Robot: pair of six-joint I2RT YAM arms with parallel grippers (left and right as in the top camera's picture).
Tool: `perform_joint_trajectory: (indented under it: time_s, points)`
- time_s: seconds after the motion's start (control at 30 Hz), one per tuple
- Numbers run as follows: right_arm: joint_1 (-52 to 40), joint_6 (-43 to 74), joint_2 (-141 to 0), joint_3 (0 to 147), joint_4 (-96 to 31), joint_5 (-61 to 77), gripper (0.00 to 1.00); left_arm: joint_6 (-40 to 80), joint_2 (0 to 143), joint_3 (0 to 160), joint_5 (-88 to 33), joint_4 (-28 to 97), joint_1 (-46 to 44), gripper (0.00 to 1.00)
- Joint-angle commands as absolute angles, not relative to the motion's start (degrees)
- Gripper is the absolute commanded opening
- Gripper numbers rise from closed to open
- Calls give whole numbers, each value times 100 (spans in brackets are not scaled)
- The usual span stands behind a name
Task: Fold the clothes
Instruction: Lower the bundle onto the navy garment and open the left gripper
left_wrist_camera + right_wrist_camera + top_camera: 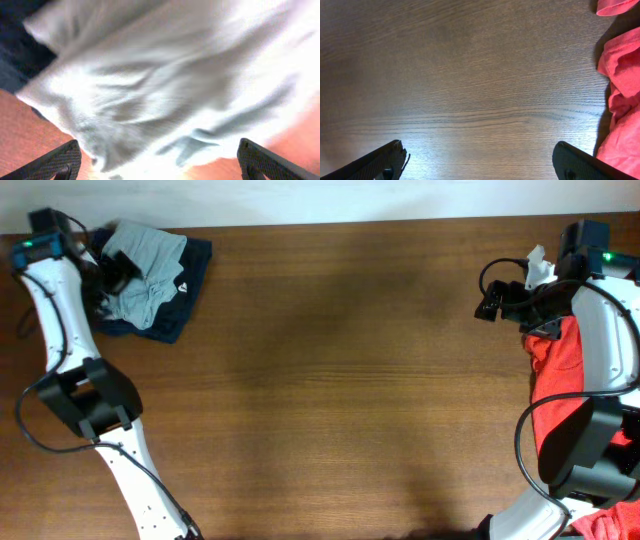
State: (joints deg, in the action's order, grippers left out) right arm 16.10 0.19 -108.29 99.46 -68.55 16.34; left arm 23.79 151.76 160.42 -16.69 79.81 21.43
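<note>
Hanging over pale blue-grey T-shirt (148, 262), left tool (159, 145) spread wide, right tool (477, 144) spread above table (470, 75), red T-shirt (621, 62) beside

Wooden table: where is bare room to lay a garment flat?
The brown wooden table is bare across its middle, between the pale blue-grey folded garment on dark navy cloth at the far left corner and the crumpled red cloth at the right edge. Both ends are crowded.
</note>
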Motion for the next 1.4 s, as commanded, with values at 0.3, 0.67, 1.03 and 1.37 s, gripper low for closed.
perform_joint_trajectory:
  time_s: [0.3, 0.67, 1.03, 1.37]
  points:
    - [1616, 51, -10908, 9959, -6847, 1562, 99, 1802, 14497, 16521, -2370, 7822, 2316, 1]
    - [1616, 51, -10908, 9961, -6847, 1562, 99, 353, 15412, 15954, -4226, 6292, 2322, 0]
    - [1616, 51, -10908, 9959, -6847, 1562, 99, 353, 16726, 15952, -4491, 5898, 2342, 0]
    - [1616, 51, -10908, 9961, -6847, 1562, 99, 731, 16359, 16588, -5548, 5610, 2324, 0]
